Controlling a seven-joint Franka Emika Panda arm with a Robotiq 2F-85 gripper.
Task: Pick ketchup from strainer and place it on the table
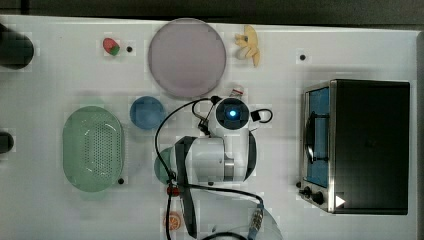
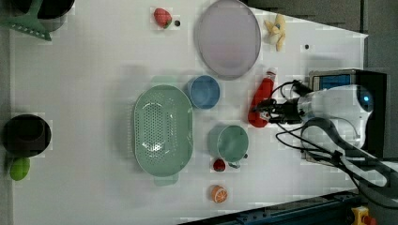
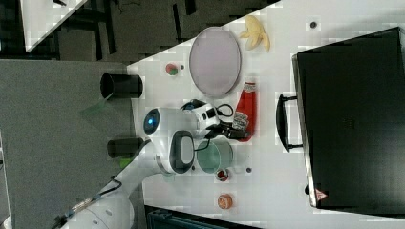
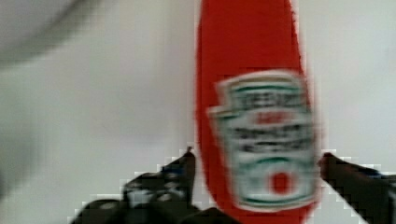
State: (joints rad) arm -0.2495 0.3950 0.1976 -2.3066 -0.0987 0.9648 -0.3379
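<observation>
The ketchup is a red squeeze bottle lying flat on the white table, its white cap pointing toward the purple plate. In the wrist view the ketchup shows its white label facing up. My gripper straddles the bottle's lower body, with one dark finger clear of each side. The left view puts the gripper at the bottle's base end, and the right view has the gripper over the ketchup. The pale green strainer stands empty, well off to the left view's left of the bottle.
A purple plate lies just beyond the bottle's cap. A blue bowl sits beside the strainer, and a teal bowl is close to the bottle. A black toaster oven stands on the top view's right. Banana, strawberry, orange slice.
</observation>
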